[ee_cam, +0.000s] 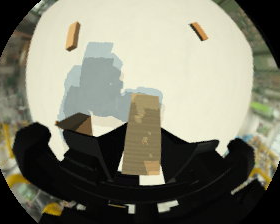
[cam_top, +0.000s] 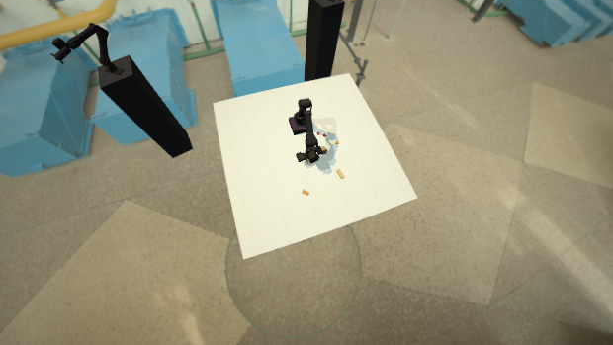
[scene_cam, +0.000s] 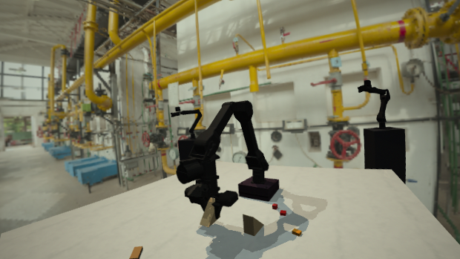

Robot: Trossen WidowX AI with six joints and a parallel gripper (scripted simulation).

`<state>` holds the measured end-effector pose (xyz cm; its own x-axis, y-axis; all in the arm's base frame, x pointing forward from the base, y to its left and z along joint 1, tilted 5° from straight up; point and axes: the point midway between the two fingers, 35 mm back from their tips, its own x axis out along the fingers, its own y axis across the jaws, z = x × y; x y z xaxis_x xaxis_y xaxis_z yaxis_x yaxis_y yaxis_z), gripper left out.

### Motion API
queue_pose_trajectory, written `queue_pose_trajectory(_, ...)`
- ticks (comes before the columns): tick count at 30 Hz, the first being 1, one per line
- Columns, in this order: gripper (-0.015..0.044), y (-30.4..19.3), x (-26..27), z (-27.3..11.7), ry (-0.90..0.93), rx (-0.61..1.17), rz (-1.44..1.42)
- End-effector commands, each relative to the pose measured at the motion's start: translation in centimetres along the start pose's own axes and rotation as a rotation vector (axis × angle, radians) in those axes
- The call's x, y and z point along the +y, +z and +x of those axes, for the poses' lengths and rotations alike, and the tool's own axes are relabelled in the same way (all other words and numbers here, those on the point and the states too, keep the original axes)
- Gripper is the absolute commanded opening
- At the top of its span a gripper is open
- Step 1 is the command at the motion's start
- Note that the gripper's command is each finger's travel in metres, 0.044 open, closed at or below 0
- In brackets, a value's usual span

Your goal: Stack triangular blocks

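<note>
One triangular block [scene_cam: 208,216] [ee_cam: 143,145] is held between the fingers of my gripper [scene_cam: 214,210] [ee_cam: 141,126], which is shut on it. The block is tilted in the exterior view and appears slightly above the table [cam_top: 267,209] [scene_cam: 93,234]. In the top view the arm mostly hides it. The other triangular block [cam_top: 323,149] [scene_cam: 252,225] [ee_cam: 80,121] stands on the table to one side of the gripper, apart from the held block. It is to the right in the exterior view and to the left in the wrist view, partly behind a finger there.
Two small red cubes [cam_top: 318,133] [scene_cam: 274,206] and a small orange block [cam_top: 337,142] [scene_cam: 297,232] lie beyond the standing block. A longer orange block [cam_top: 340,174] [ee_cam: 73,36] and another orange block [cam_top: 306,193] [scene_cam: 136,252] [ee_cam: 199,31] lie farther out from the arm base [scene_cam: 258,189].
</note>
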<state>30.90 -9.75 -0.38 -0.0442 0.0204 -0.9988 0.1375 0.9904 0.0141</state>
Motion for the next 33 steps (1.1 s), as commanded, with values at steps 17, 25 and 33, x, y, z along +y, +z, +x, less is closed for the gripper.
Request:
queue_pose_trajectory(17,0.0,0.09,0.06,0.0,-0.005,0.0,0.525)
queue_pose_trajectory(25,0.0,0.11,0.09,0.0,-0.006,0.001,0.735)
queue_pose_trajectory(33,0.0,0.14,0.12,0.0,-0.007,0.003,0.944)
